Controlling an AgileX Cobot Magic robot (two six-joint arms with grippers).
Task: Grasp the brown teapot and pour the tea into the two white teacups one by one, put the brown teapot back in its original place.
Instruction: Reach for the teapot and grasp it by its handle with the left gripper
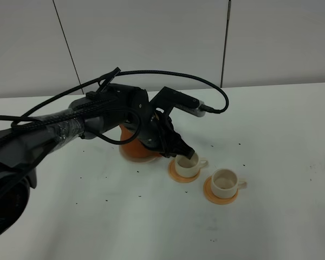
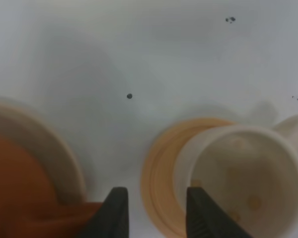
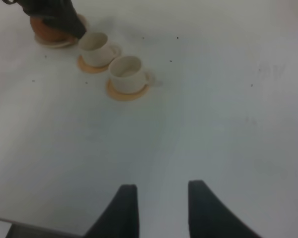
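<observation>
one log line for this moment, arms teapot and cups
left pincer open, empty, between teapot and near cup | teapot on saucer, ungrasped | near cup and far cup on coasters | right pincer open, empty

Bright even light, wrist views blurred

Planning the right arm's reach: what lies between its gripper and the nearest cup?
Bare table from the right gripper to that cup on its coaster, per the right wrist view.

Nearer orange coaster (image 1: 219, 200) just beside farther orange coaster (image 1: 181, 179), on speckled white table (image 1: 271, 222), panelled wall (image 1: 151, 38) behind.
</observation>
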